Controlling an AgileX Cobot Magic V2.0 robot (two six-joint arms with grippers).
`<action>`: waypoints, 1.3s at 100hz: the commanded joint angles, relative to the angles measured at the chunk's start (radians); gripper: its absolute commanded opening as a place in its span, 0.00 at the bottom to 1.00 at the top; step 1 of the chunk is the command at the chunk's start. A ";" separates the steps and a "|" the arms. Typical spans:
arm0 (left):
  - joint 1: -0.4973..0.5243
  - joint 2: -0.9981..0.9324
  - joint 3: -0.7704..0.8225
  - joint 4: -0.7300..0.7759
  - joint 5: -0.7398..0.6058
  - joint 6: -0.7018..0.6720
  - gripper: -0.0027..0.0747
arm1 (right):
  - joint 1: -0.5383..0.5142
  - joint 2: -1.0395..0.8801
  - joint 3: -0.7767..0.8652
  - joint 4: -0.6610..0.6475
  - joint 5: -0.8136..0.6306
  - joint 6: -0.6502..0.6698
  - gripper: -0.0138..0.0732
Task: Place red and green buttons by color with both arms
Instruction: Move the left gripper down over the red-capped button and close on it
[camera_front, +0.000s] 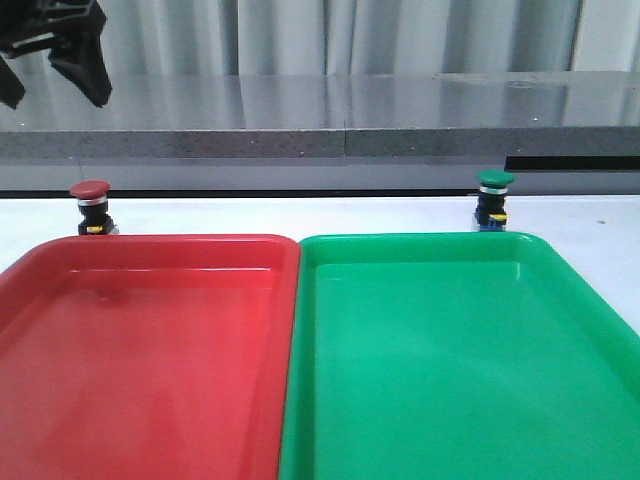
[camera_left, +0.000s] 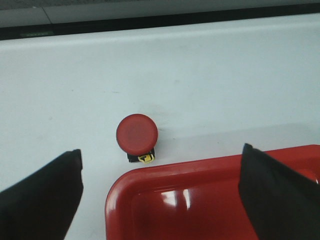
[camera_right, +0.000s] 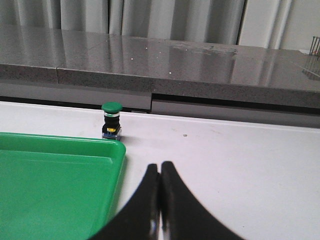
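Note:
The red button (camera_front: 90, 204) stands upright on the white table just behind the far left corner of the red tray (camera_front: 170, 240). The green button (camera_front: 494, 197) stands upright behind the far right part of the green tray (camera_front: 420, 238). My left gripper (camera_front: 55, 85) hangs high above the red button, open and empty. In the left wrist view the red button (camera_left: 137, 132) lies beyond the open gripper (camera_left: 160, 195), next to the tray's corner (camera_left: 165, 167). My right gripper (camera_right: 160, 167) is shut and empty, high over the table, well short of the green button (camera_right: 111, 120). It is out of the front view.
A grey stone ledge (camera_front: 320, 140) runs along the back of the table, close behind both buttons. The green tray's corner (camera_right: 65, 140) lies beside my right gripper. Both trays hold nothing.

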 joint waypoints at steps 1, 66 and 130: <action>-0.006 0.008 -0.066 -0.002 -0.058 0.000 0.79 | -0.006 -0.016 -0.016 0.000 -0.088 -0.014 0.08; 0.002 0.237 -0.140 0.015 -0.137 -0.043 0.79 | -0.006 -0.016 -0.016 0.000 -0.088 -0.014 0.08; 0.006 0.267 -0.140 0.015 -0.168 -0.045 0.79 | -0.006 -0.016 -0.016 0.000 -0.088 -0.014 0.08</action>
